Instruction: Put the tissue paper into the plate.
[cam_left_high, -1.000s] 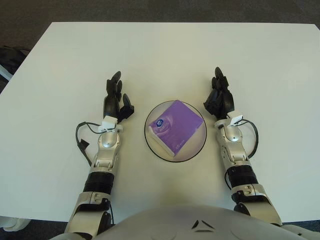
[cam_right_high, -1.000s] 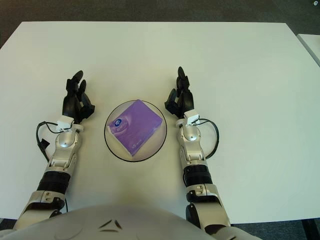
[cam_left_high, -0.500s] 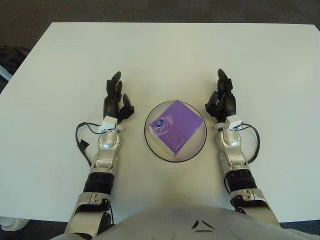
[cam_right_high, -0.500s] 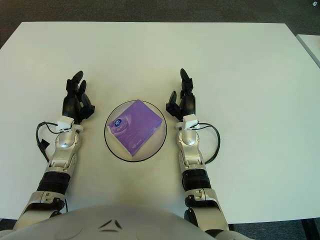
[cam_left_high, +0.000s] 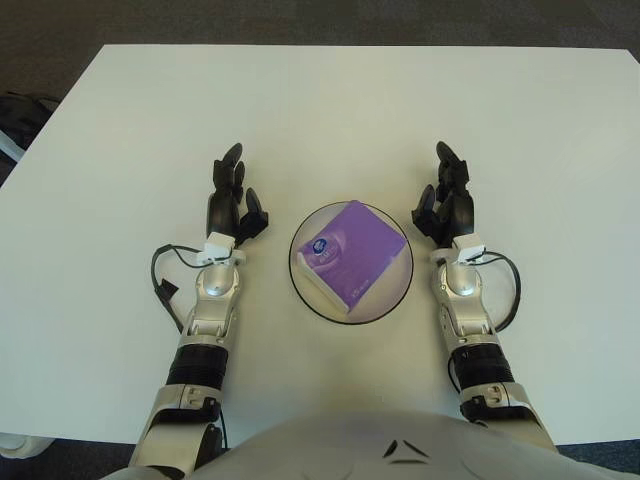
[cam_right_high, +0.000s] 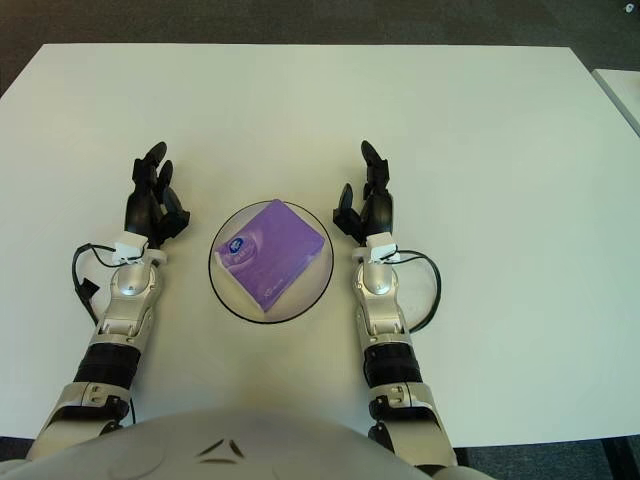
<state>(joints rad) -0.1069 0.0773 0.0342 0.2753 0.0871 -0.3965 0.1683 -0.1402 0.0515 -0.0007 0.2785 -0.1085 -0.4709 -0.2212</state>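
2 hands: left hand (cam_left_high: 232, 200), right hand (cam_left_high: 446, 203), 1 tissue pack (cam_left_high: 350, 253), 1 plate (cam_left_high: 303, 285)

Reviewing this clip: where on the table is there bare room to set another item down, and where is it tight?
The table is bare beyond the fingertips of both hands to its far edge, and outward of each forearm. It is crowded in the middle: the plate holding the purple tissue pack sits between the left hand and right hand, leaving only narrow strips either side.

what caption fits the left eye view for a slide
Purple tissue pack lies in the plate, flanked by open left hand and right hand.
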